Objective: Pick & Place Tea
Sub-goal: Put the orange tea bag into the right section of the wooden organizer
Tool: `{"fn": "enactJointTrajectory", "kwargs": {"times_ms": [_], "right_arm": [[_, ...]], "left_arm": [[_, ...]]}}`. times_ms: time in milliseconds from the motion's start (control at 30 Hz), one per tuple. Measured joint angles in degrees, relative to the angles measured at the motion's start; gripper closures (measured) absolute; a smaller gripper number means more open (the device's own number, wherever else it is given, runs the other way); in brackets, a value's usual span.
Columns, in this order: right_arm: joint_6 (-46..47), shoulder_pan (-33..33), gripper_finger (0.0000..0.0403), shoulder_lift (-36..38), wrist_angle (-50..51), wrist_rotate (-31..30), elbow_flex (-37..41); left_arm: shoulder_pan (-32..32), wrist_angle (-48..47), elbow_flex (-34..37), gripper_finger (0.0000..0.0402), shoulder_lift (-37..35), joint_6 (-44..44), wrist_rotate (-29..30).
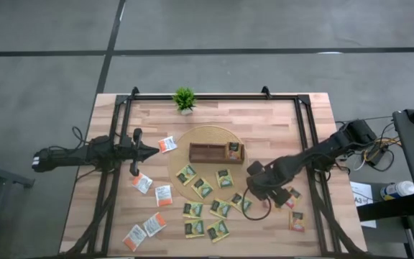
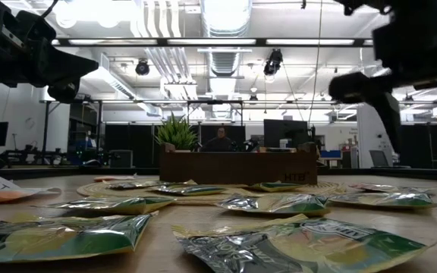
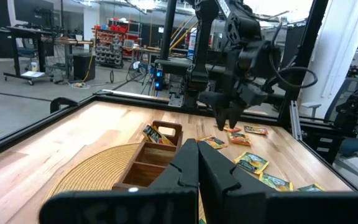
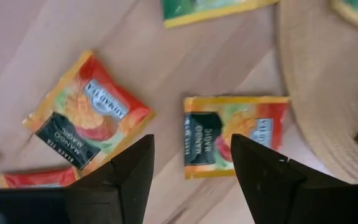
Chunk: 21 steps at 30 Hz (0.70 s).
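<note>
Right gripper (image 4: 191, 165) is hanging with its jaws spread wide and nothing in them, right over a red-orange tea sachet (image 4: 234, 134) that lies flat on the wood just off the edge of the round woven mat (image 4: 328, 87). You can read "MANGO MAGIC" on it. A second mango sachet (image 4: 87, 118), just beside it and farther from the mat, carries the same words and lies tilted at a diagonal.

The tray (image 1: 216, 152), a brown box with compartments, sits on the mat's middle with one red-orange sachet (image 1: 233, 148) standing in its end compartment nearest the right arm. Green-and-yellow sachets (image 1: 207, 209) are scattered flat on the near side of the tray, some on the mat, some off it. White-and-orange sachets (image 1: 152, 196) are spread on the left arm's side of the tray.

Left gripper (image 1: 149, 151) is clamped shut on nothing, hovering near that side of the tray.

The table (image 1: 279, 122) is pale wood planks, with a little potted plant (image 1: 184, 99) at the far edge behind the tray. The room is a big workshop with a grey floor, ceiling pipes and strip lights.
</note>
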<state>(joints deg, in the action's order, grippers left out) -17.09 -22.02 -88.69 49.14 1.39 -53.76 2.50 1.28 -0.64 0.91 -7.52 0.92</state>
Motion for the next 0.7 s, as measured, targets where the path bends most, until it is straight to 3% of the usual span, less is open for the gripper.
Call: {"fn": "enactJointTrajectory", "kwargs": {"times_ms": [267, 700], "right_arm": [[-1.2, -1.1, 0.0193, -0.1, -3.9, -7.2, 2.9], [-4.6, -1.3, 0.0193, -1.0, -7.0, -5.9, 6.0]], "left_arm": [[0.0, 0.0, 0.0, 0.0402, 0.0, 0.0, 0.0], [0.0, 0.0, 0.0, 0.0402, 0.0, 0.0, 0.0]]}}
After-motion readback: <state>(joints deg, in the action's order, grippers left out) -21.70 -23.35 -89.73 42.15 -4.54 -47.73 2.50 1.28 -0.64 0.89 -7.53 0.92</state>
